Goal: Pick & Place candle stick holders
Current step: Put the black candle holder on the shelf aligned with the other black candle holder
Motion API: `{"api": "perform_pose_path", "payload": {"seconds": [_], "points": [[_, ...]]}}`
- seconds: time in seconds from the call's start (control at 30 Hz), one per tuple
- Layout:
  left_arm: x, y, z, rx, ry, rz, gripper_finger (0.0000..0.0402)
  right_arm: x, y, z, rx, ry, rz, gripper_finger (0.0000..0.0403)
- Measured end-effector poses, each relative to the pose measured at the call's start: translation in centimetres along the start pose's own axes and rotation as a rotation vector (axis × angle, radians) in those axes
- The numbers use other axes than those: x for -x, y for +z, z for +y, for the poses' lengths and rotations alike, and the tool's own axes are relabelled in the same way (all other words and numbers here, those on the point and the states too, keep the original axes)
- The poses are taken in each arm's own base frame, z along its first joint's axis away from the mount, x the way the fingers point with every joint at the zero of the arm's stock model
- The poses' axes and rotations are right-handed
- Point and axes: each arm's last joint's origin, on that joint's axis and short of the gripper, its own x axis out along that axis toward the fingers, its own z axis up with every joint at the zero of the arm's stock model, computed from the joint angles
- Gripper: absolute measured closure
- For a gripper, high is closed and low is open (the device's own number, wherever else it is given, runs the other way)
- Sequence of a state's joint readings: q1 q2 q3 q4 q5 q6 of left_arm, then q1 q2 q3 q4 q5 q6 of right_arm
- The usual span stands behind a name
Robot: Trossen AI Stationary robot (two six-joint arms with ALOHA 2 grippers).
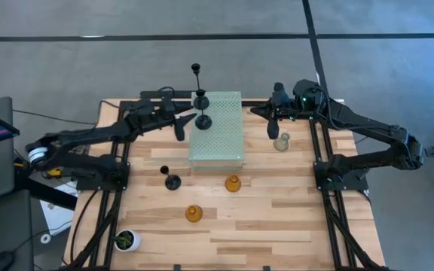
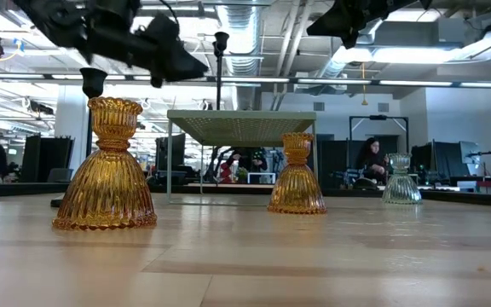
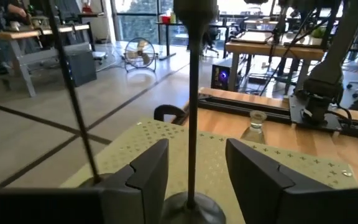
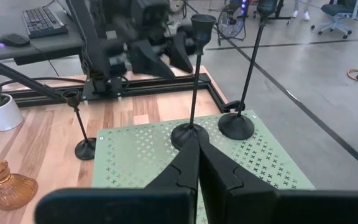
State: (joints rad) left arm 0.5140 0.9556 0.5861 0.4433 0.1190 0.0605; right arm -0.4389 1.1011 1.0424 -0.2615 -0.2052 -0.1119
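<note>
Black candle stick holder (image 3: pixel 191 124): upright on the pale green perforated block (image 1: pixel 221 143), near its left edge, round base flat on the surface. Just behind it on the same block, a second black holder (image 1: pixel 200 100), also upright. Just left of the thin stem, the left gripper (image 3: pixel 194 158), its jaws set apart and clear of it, holding nothing as far as can be judged.

For the step in hand, probably the drawing back after the letting go: keep the jaws open and draw back straight and level. Avoid any sideways drift, because such a thin stem tips easily and the neighbour is close.

On the table (image 1: pixel 277 226): a third black holder (image 1: pixel 172 181), two amber holders (image 1: pixel 233 184) and a pale grey-green holder (image 1: pixel 281 143), all waiting. Right gripper (image 4: pixel 197 155) closed and empty, above the table, to the right of the block.

Hard to make out: in the left wrist view the base is cut off at the edge. In the low view the base is out of sight.
</note>
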Motion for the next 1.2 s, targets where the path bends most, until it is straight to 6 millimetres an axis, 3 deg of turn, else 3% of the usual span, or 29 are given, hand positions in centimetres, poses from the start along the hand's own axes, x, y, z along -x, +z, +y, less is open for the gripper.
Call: {"api": "perform_pose_path", "payload": {"seconds": [0.27,0.53,0.73,1.0,1.2], "points": [[4.9,1.2,-0.7,0.009,-0.059,0.104,0.0266,0.0,0.0,0.0,0.000,0.004,0.000,0.0403],[8.4,0.2,-1.6,-0.019,-0.162,0.289,0.0375,0.0,0.0,0.0,0.000,0.004,0.000,0.0403],[9.7,-0.7,-1.8,-0.073,-0.188,0.380,0.0395,0.0,-0.1,0.3,0.001,0.018,0.015,0.0403],[10.1,-4.7,-2.1,0.036,-0.181,0.512,0.0397,-0.2,-0.1,1.4,0.041,0.063,0.018,0.0403],[9.7,-4.3,-2.0,0.174,-0.140,0.437,0.0398,-0.2,0.1,1.5,0.047,0.067,0.005,0.0403]]}}
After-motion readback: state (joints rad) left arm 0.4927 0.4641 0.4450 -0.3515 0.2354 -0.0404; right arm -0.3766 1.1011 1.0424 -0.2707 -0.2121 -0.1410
